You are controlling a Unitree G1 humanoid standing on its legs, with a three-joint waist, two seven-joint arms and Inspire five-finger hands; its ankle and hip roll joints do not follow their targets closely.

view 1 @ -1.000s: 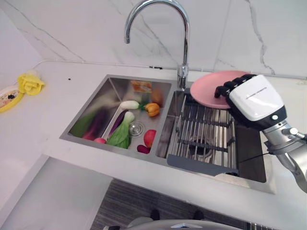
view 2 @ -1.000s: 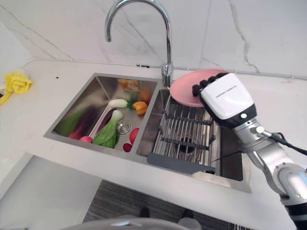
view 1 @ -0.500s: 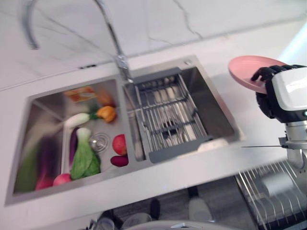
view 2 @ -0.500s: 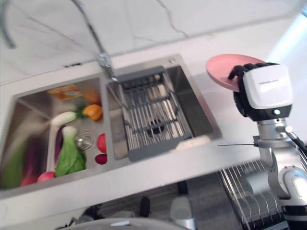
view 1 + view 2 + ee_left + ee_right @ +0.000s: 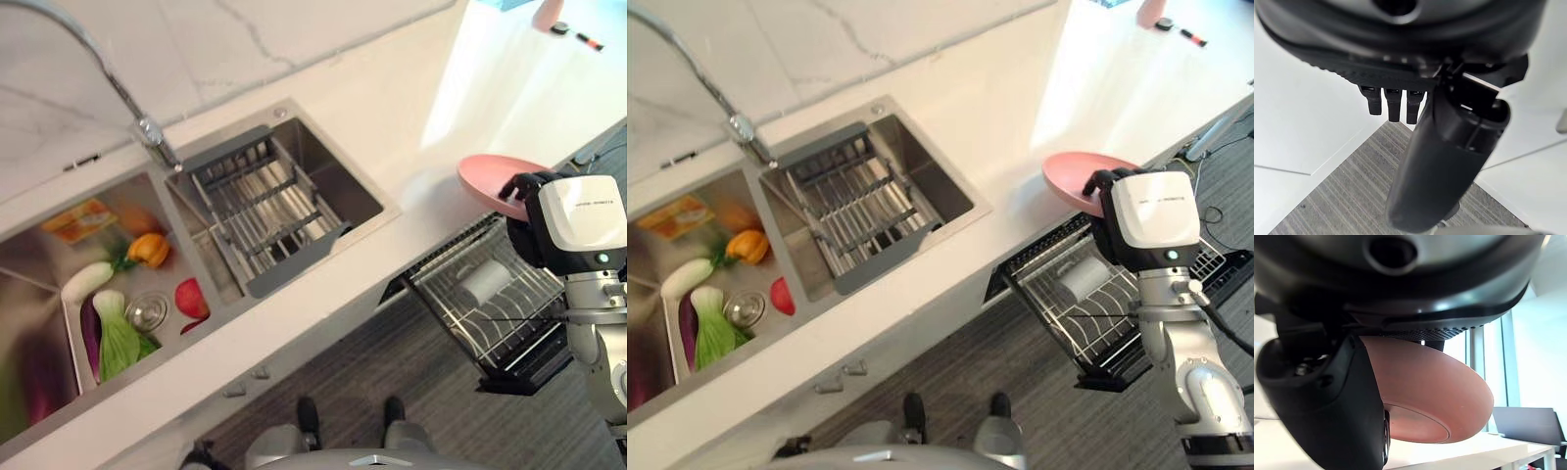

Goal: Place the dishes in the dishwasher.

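My right hand (image 5: 566, 221) is shut on the rim of a pink plate (image 5: 498, 180) and holds it roughly level. The plate hangs over the white counter's front edge, just above the pulled-out dishwasher rack (image 5: 530, 325). In the right wrist view the plate's underside (image 5: 1436, 394) shows past the thumb (image 5: 1327, 406), which presses on its near side. A white cup (image 5: 483, 282) lies in the rack below. My left hand (image 5: 1444, 161) hangs over the striped floor with relaxed fingers, holding nothing.
To the left is a double steel sink (image 5: 333, 178) with a grey drying rack (image 5: 260, 211) in its right basin. Its left basin holds vegetables (image 5: 113, 333). The faucet (image 5: 147, 129) stands behind it. Grey striped floor (image 5: 392, 362) lies before the cabinets.
The camera has swung right. My right hand has carried the pink plate from above the sink's drying rack to the counter edge above the open dishwasher rack.
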